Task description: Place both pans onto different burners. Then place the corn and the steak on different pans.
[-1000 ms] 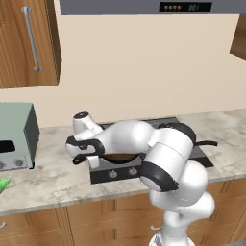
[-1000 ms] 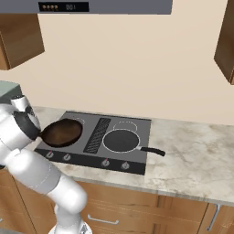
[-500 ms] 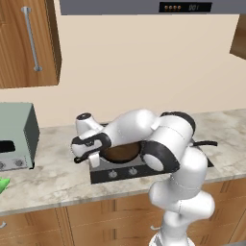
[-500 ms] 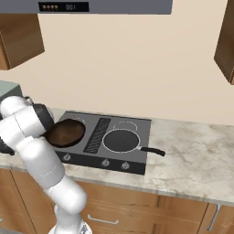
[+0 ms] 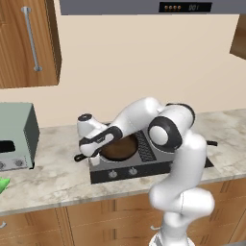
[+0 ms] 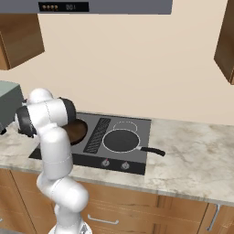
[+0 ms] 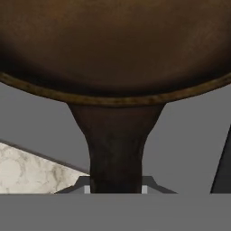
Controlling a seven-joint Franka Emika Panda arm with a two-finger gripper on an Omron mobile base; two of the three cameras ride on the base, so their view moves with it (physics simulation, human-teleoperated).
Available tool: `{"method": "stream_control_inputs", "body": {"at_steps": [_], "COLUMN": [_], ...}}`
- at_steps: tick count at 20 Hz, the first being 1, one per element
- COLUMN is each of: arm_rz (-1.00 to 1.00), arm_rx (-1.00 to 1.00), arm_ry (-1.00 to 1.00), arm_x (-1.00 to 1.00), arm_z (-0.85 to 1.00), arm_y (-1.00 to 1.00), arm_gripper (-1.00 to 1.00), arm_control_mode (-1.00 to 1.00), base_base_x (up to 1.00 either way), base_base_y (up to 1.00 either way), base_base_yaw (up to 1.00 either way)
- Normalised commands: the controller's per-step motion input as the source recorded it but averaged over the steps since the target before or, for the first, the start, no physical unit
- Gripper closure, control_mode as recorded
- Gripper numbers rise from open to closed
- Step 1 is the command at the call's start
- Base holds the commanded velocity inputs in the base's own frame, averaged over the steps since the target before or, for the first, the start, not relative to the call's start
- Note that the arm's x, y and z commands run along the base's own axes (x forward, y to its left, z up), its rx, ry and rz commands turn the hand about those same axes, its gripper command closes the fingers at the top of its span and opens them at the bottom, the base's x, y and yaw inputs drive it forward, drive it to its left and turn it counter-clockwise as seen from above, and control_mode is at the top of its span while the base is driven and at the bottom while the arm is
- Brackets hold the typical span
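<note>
My gripper (image 5: pixel 92 156) is shut on the short handle of the rusty brown skillet (image 5: pixel 118 148), which sits low over the left front burner of the dark cooktop (image 5: pixel 158 166). In the hand view the skillet (image 7: pixel 113 45) spreads across the top and its handle runs down into my gripper (image 7: pixel 116 187). The flat dark grey pan (image 6: pixel 121 140) lies on the large right burner, its long thin handle pointing right. My arm hides part of the skillet (image 6: pixel 77 131) in the right base view. A green tip of the corn (image 5: pixel 2 184) pokes in at the far left counter edge. The steak is out of view.
A grey toaster oven (image 5: pixel 17 139) stands on the marble counter (image 5: pixel 53 180) left of the cooktop. A ribbed grille (image 6: pixel 97 135) runs down the cooktop's middle, with a smaller burner ring (image 6: pixel 124 124) behind the grey pan. Wooden cabinets hang above at both sides.
My gripper has carried the skillet a little to the right and lower over the left burner. The arm's elbow has swung round. The grey pan has stayed put.
</note>
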Motion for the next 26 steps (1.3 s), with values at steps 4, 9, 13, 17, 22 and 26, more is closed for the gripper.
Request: {"method": "stream_control_inputs", "body": {"at_steps": [4,9,13,17,22,26], "arm_rz": [-0.02,0.0,0.0,0.0,0.0,0.0], "arm_rx": [0.0,0.0,0.0,0.0,0.0,0.0], "arm_ry": [0.01,0.01,0.0,0.03,0.02,0.03], "arm_x": [0.3,-0.01,-0.06,-0.01,0.0,0.0], "arm_z": [-0.03,0.0,-0.21,-0.24,-0.19,-0.24], "arm_y": [0.08,0.0,0.0,0.0,0.0,0.0], "arm_gripper": [1.0,1.0,1.0,1.0,1.0,1.0], "arm_control_mode": [-1.0,-1.0,-1.0,-1.0,-1.0,-1.0], "base_base_x": [0.0,0.0,0.0,0.0,0.0,0.0], "base_base_y": [0.0,0.0,0.0,0.0,0.0,0.0], "base_base_yaw": [0.0,0.0,0.0,0.0,0.0,0.0]}}
